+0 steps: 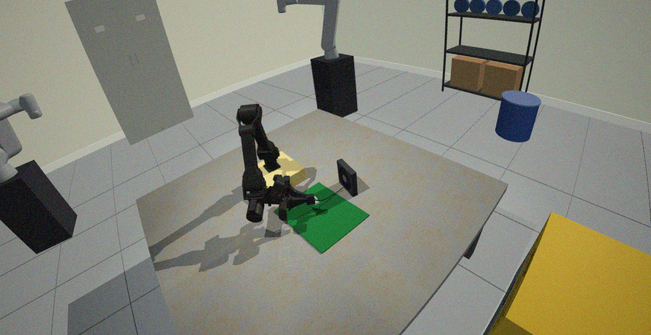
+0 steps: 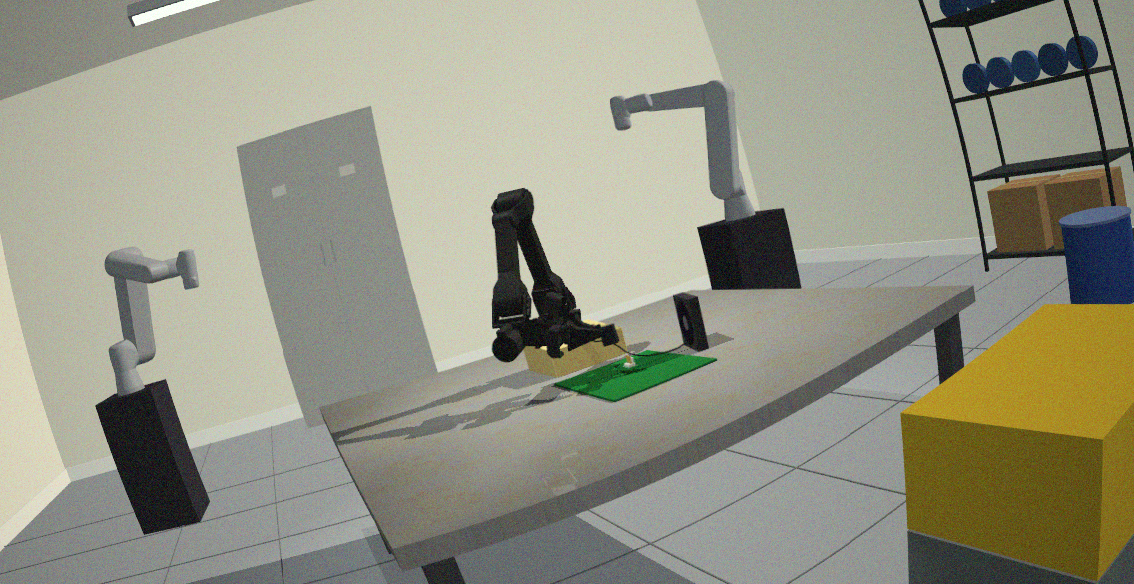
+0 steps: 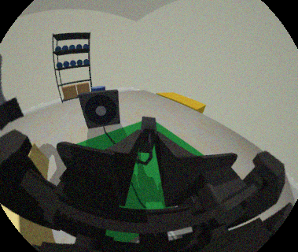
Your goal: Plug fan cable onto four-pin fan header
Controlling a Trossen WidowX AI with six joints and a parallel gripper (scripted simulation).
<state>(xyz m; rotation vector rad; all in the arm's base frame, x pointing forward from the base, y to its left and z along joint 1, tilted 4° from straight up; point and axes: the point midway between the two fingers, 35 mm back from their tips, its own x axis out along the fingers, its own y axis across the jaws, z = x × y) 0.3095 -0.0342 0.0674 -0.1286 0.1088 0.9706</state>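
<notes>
The flat green circuit board [image 1: 328,225] lies on the grey table [image 1: 410,223]. The square black fan [image 1: 346,177] stands just behind it; the pale yellow block [image 1: 291,166] sits beside it.

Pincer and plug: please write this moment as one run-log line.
pincer: shut on plug | place: over green board | cable: runs to fan | release: not yet done

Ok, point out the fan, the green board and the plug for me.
fan [image 1: 346,177], top view, its dark front face.
green board [image 1: 334,230], top view, bare green surface.
plug [image 3: 148,124], wrist view, dark body between the fingertips.
</notes>
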